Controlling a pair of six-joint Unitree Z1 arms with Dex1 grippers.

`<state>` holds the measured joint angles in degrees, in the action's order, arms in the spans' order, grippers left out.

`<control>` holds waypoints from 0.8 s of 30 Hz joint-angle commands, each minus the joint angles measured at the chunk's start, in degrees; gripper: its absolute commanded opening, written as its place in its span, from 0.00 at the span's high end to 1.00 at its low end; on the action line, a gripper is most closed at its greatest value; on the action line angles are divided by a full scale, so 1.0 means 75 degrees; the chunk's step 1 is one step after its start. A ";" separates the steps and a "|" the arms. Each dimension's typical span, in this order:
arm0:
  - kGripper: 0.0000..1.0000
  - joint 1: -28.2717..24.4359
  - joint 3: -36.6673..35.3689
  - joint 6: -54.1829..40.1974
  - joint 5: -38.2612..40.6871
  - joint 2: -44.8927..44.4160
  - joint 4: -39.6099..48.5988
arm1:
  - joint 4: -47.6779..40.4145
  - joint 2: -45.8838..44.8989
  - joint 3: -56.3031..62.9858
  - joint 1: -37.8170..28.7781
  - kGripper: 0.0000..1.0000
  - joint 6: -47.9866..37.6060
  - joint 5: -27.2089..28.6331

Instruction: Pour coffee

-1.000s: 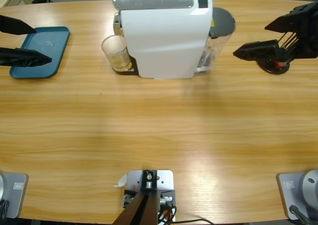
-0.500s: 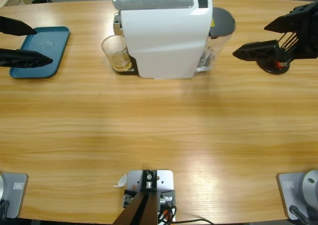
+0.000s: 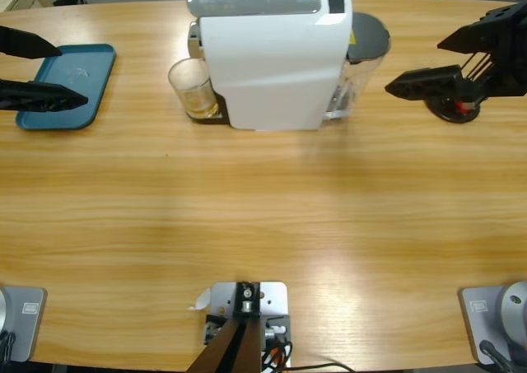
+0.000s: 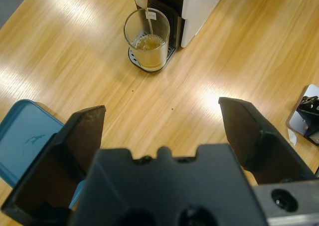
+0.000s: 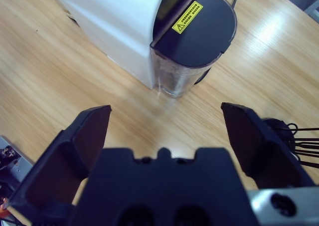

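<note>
Table point(image 3: 263, 216): long wooden top; we log no shift in anything on it against the frame half a second back.
Coffee machine point(image 3: 276, 56): white body, standing at the far middle of the table, dark-lidded clear water tank point(image 3: 362, 60) on its right side; position unchanged.
Tray point(image 3: 70, 85): blue, lying flat at the table's left end, well apart from the machine.
Left gripper point(image 3: 33, 68): we see it over the tray's left part, jaws spread wide, nothing between them; same pose as earlier.
Right gripper point(image 3: 428, 60): near the tank's right side, jaws spread wide, holding nothing; we note no movement.
Glass point(image 4: 147, 39): clear, upright on the drip tray under the spout, touching neither gripper.
Coffee point(image 4: 148, 49): shallow amber liquid in the glass bottom; a thin stream falls into it from the spout.
</note>
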<state>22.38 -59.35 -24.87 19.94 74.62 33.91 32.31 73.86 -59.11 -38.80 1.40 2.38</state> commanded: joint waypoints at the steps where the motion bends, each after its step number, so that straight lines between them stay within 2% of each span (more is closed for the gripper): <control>1: 0.00 -0.0089 0.0137 -0.0094 0.0036 0.0132 -0.0091 | -0.0089 -0.0134 0.0124 -0.0135 0.00 0.0047 -0.0092; 24: 0.00 -0.0077 0.0390 -0.0035 0.0106 0.0125 -0.0091 | 0.0017 -0.0272 0.0135 -0.0158 0.00 0.0031 -0.0059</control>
<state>22.37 -59.35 -24.87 19.95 74.84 33.90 32.31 73.62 -59.11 -39.30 1.40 2.38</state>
